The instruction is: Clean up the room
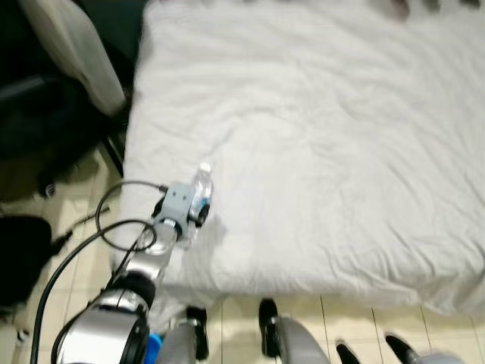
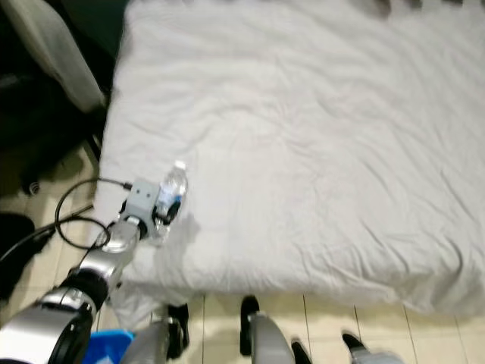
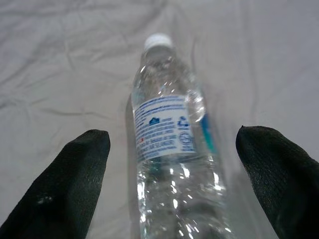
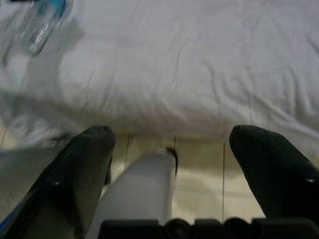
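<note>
A clear plastic water bottle [image 1: 201,188] with a white cap and a blue-and-white label lies on the white duvet [image 1: 318,136], near the bed's front left corner. My left gripper [image 1: 198,211] reaches over the bed edge to it. In the left wrist view the bottle [image 3: 172,149] lies between the two black fingertips [image 3: 79,169], which stand wide apart and clear of it, so the left gripper [image 3: 174,137] is open. My right gripper [image 4: 173,132] hangs open in front of the bed's front edge, above the tiled floor, with nothing between its fingers.
A chair with a pale cushion [image 1: 76,53] stands left of the bed. A black bag [image 1: 19,258] lies on the tiled floor at the left. My arm's black cable [image 1: 106,227] loops beside the bed corner. Small dark items [image 1: 402,7] sit at the bed's far edge.
</note>
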`<state>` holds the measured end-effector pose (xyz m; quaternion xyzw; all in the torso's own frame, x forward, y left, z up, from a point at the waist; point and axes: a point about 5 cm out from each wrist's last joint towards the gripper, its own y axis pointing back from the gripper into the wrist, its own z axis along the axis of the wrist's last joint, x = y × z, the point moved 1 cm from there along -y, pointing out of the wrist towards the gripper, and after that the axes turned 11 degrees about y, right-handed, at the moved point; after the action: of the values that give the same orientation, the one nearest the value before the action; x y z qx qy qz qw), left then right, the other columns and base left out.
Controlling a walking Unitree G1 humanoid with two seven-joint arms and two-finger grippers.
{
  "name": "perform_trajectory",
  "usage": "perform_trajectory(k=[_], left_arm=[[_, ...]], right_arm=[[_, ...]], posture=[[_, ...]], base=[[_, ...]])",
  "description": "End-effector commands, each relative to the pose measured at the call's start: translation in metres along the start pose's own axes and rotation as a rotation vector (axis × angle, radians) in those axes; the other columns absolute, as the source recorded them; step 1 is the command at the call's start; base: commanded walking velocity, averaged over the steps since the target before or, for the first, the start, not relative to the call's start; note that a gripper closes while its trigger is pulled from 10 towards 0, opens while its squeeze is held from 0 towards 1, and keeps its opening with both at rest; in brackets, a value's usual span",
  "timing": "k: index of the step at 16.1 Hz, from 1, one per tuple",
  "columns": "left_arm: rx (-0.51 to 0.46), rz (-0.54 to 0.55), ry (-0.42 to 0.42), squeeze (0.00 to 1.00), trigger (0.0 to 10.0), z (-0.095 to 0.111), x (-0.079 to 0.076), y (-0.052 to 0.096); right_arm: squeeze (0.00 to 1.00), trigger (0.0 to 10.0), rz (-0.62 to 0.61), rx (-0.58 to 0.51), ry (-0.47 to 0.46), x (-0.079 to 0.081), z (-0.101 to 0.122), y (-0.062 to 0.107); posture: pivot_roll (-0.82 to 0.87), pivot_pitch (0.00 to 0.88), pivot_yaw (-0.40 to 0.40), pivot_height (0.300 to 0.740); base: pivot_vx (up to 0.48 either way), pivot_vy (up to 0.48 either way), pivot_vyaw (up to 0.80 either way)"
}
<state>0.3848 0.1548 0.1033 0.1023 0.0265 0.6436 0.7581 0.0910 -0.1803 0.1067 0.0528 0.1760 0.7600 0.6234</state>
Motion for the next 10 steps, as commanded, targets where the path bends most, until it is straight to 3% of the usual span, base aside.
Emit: perform_trajectory(k=[1,3,6,8,9,10], left_arm=[[0.08,0.043,0.005,0.0,10.0,-0.024,0.004,0.007],[0.127,0.051,0.05,0.0,10.0,-0.034,-0.001,0.009],[0.226,0.019,0.017,0.0,10.0,-0.053,-0.009,0.014],[0.238,0.017,0.018,0.0,10.0,-0.055,-0.009,0.015],[0.249,0.016,0.008,0.0,0.0,-0.057,-0.01,0.015],[0.249,0.016,0.008,0.0,0.0,-0.057,-0.01,0.015]], right_arm=[[0.0,10.0,0.003,0.051,-0.003,-0.001,-0.001,0.011],[0.0,10.0,0.016,0.082,-0.002,0.0,0.001,0.018],[0.0,10.0,0.019,0.097,-0.006,0.0,0.001,0.019],[0.0,10.0,0.02,0.1,-0.008,0.0,0.001,0.019],[0.0,10.0,0.023,0.104,-0.011,0.001,0.0,0.019],[0.0,10.0,0.023,0.104,-0.011,0.001,0.0,0.019]], posture=[[-0.37,0.677,-0.063,0.74],[-0.38,0.69,-0.078,0.74],[-0.36,0.672,-0.072,0.74],[-0.36,0.672,-0.072,0.74],[-0.35,0.669,-0.067,0.74],[-0.35,0.669,-0.067,0.74]], base=[[0.0,0.0,0.0],[0.0,0.0,0.0],[0.0,0.0,0.0],[0.0,0.0,0.0],[0.0,0.0,0.0],[0.0,0.0,0.0]])
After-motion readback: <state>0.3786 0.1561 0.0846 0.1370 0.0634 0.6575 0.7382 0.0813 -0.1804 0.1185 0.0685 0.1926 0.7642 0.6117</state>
